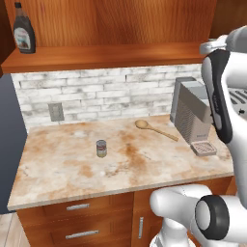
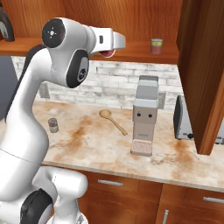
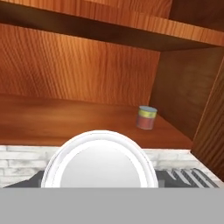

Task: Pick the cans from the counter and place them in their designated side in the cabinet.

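Gripper, jaws clamped on the red can, faces the cabinet shelf (frame centre); setting down comes next.

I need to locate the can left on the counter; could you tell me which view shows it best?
The left base view: the olive-grey can stands unobstructed mid-counter. The right base view shows it smaller, beside the arm.

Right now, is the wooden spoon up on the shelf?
No, the wooden spoon lies flat on the counter, beside the coffee machine.
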Motion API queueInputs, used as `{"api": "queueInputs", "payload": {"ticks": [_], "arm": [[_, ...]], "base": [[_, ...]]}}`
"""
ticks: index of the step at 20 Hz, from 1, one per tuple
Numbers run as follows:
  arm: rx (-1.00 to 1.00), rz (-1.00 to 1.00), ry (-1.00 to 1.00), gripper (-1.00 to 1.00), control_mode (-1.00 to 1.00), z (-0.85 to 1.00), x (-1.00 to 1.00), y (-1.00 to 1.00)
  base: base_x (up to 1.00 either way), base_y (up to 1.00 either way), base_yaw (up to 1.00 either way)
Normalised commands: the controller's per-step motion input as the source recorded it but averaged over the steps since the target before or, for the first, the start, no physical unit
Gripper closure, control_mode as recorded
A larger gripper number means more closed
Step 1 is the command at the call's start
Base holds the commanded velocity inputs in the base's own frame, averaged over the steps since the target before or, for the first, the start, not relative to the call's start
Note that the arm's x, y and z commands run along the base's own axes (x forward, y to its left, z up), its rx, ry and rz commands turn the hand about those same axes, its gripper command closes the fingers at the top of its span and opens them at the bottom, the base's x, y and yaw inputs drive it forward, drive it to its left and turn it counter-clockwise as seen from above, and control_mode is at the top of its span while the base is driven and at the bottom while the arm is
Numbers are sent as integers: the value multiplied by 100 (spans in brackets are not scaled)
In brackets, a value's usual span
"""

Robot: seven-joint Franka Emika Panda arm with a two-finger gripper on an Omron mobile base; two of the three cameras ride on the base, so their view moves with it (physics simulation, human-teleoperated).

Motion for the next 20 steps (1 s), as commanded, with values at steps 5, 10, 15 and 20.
{"api": "queueInputs", "payload": {"ticks": [5, 10, 15, 20], "arm": [[0, 0, 0, 100, -100, -12, 22, -9], [0, 0, 0, 100, -100, -10, 23, -11], [0, 0, 0, 100, -100, -3, 26, -11], [0, 0, 0, 100, -100, 0, 25, -10]], "base": [[0, 0, 0], [0, 0, 0], [0, 0, 0], [0, 0, 0]]}}
